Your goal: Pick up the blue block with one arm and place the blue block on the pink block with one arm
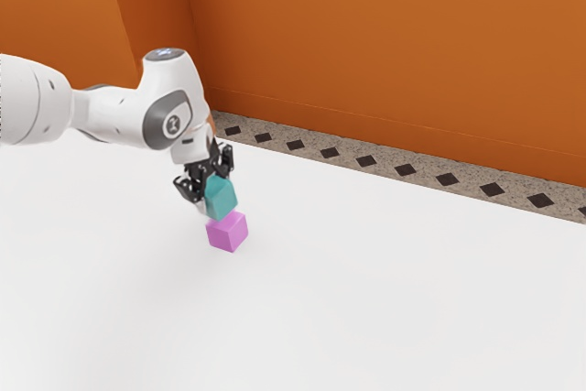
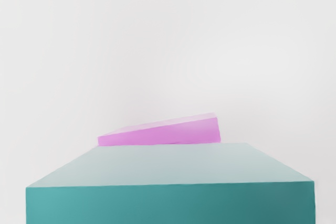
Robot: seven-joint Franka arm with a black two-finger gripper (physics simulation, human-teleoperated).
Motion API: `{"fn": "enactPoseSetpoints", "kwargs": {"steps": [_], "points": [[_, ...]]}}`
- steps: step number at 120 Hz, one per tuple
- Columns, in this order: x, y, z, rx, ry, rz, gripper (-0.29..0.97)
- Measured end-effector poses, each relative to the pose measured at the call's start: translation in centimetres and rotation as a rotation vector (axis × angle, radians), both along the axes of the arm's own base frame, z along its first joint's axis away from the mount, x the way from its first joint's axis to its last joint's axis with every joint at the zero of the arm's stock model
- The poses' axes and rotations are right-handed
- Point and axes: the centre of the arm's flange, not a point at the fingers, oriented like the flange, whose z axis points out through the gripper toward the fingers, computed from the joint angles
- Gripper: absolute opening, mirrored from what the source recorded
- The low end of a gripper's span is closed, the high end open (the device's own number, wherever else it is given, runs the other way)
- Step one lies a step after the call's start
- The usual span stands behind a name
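Note:
A teal-blue block [image 1: 221, 197] is held between the black fingers of my gripper [image 1: 207, 186], which is shut on it. The block hangs just above the pink block [image 1: 228, 231], which rests on the white table, and is offset slightly toward the exterior view's left of it. In the wrist view the teal-blue block [image 2: 168, 187] is large right under my hand, and part of the pink block [image 2: 168, 131] shows beyond its far edge. Whether the two blocks touch is not clear.
The white table [image 1: 385, 299] stretches wide toward the exterior view's right and front. A speckled floor strip with dark diamonds [image 1: 403, 169] runs along the orange wall [image 1: 385, 34] behind the table.

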Motion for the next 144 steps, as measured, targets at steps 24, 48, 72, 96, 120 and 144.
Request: {"fn": "enactPoseSetpoints", "kwargs": {"steps": [24,48,72,96,120,144], "points": [[1.0,0.1,-0.7,-0.016,0.007,-0.01,0.34],[1.4,0.1,-0.9,-0.089,0.002,0.034,0.34],[1.2,0.6,-1.0,-0.113,0.009,0.053,0.35],[0.6,1.0,-1.1,-0.113,0.029,0.047,0.44],[0.5,1.2,-1.1,-0.112,0.038,0.041,0.58],[-1.8,1.4,9.9,-0.102,-0.036,0.031,0.64]]}}
